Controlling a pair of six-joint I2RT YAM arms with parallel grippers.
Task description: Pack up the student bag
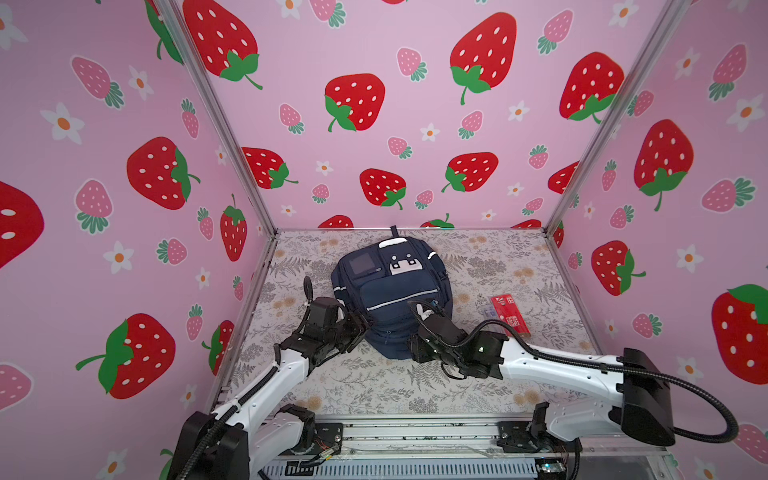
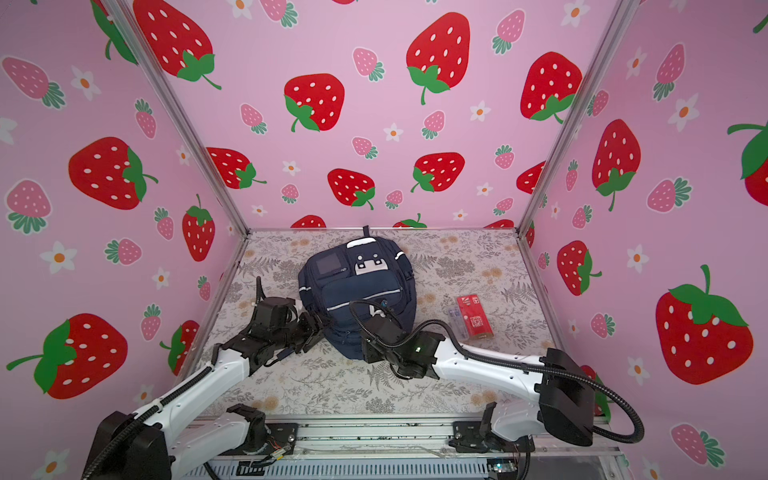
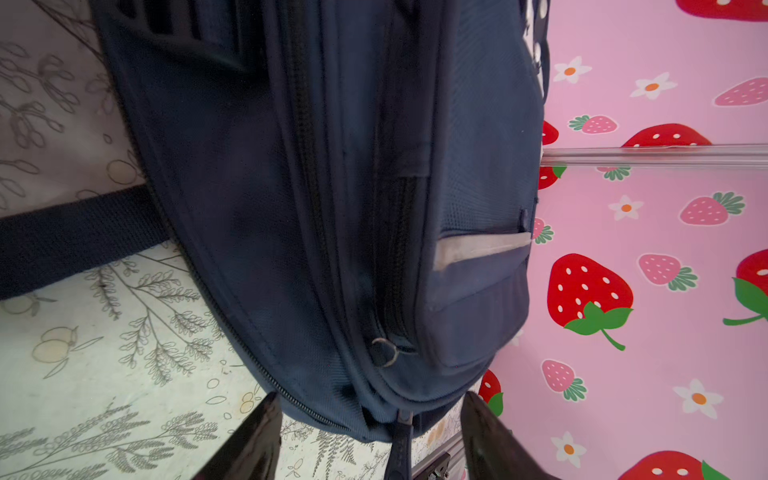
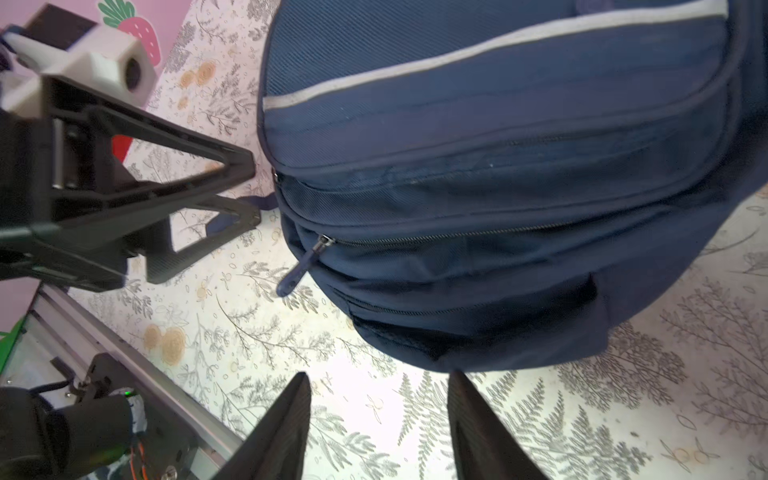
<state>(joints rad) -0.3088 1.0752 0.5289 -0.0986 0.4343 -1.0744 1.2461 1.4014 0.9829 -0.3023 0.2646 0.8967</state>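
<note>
**A:** How far along is the packing?

**B:** Barely begun, I'd say. The large navy blue fabric backpack (image 1: 390, 286) lies front-up on the table with its top loop toward the back wall. The zips along its near end look closed in the right wrist view. I can't tell whether anything is already inside.

**A:** Is anything left outside it?

**B:** A flat red card pack with a clear plastic blister (image 1: 509, 313) lies on the table to the right of the backpack, apart from it. If it belongs inside, that step is not yet done.

**A:** And the grippers?

**B:** Both are at the backpack's near end, and both are empty. The left gripper (image 3: 370, 401) has its jaws spread to either side of the lower corner. A dark zip pull (image 3: 401, 432) sits between them, but it is not pinched. The right gripper (image 4: 379, 376) is also spread, over bare table just short of the backpack's bottom edge, and touches nothing.

**A:** So what remains?

**B:** Nearly everything, by my reading: open a compartment, put the pack in, zip up.

**A:** What about the surface and the room?

**B:** The table has a pale cloth printed with grey ferns and tan flowers (image 1: 374, 386), lying flat under the backpack. Pink walls with red strawberries and white flowers (image 1: 415, 124) stand behind and on both sides of it. They meet at slim aluminium posts (image 1: 216, 120).
</note>
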